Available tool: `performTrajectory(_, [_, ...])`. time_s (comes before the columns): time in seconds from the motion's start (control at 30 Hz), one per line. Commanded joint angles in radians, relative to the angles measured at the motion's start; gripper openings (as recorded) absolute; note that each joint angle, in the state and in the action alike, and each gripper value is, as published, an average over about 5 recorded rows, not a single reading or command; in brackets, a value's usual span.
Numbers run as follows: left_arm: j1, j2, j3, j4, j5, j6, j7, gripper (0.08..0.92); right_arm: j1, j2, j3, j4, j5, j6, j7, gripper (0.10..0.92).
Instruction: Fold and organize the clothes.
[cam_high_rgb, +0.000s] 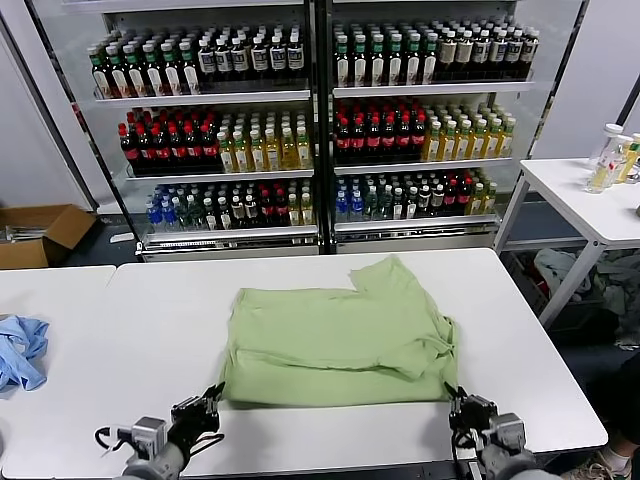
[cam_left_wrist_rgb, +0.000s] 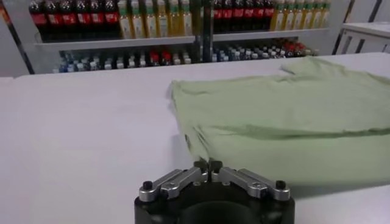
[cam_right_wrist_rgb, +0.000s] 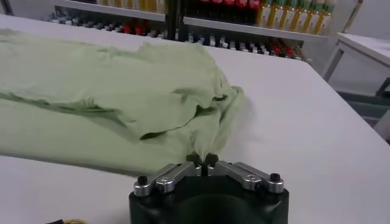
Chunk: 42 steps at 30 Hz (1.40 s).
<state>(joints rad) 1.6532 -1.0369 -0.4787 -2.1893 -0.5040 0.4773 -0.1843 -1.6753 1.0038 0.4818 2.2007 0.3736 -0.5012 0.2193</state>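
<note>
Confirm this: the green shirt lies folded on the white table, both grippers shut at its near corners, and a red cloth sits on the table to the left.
Not quite: the cloth is light blue, as the head view shows. The shirt lies folded on the table, with the left gripper and right gripper shut at its near corners.

The light green shirt (cam_high_rgb: 340, 335) lies folded over itself, so its lower layers and any collar or print are hidden. In the left wrist view its far side runs off the frame at 3 o'clock. Both arms are cut off at the head view's 6 o'clock edge. A blue cloth (cam_high_rgb: 20, 350) at 9 o'clock is partly out of frame. Labels on the shelved bottles (cam_high_rgb: 310, 110) are too small to read.
</note>
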Motion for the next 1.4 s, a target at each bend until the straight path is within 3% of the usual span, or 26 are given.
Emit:
performTrajectory(0.03, [0.172, -0.003, -0.039, -0.098, 0.04, -0.001, -0.003, 0.084, -0.146, 0.017, 0.03, 0.121, -0.104, 0.002, 0.005, 0.171])
performTrajectory(0.2, [0.208, 0.0, -0.055, -0.113, 0.124, -0.009, -0.01, 0.089, -0.112, 0.022, 0.033, 0.128, -0.111, 0.071, 0.016, 0.31])
performTrajectory(0.3, [0.197, 0.008, -0.067, -0.112, 0.152, -0.016, -0.02, 0.134, -0.07, 0.02, 0.039, 0.119, -0.1, 0.105, 0.021, 0.396])
performTrajectory(0.77, [-0.043, 0.097, -0.064, -0.039, 0.033, -0.067, 0.012, 0.535, 0.32, -0.01, -0.02, -0.071, 0.123, 0.053, 0.087, 0.788])
performTrajectory(1.07, [-0.283, 0.11, 0.032, 0.128, -0.052, -0.054, -0.004, 0.78, 0.58, 0.0, -0.15, -0.286, 0.178, -0.007, 0.107, 0.823])
performTrajectory(1.4, [-0.559, 0.094, 0.184, 0.323, -0.115, -0.021, -0.026, 0.823, 0.886, 0.085, -0.279, -0.554, 0.216, -0.069, 0.127, 0.823])
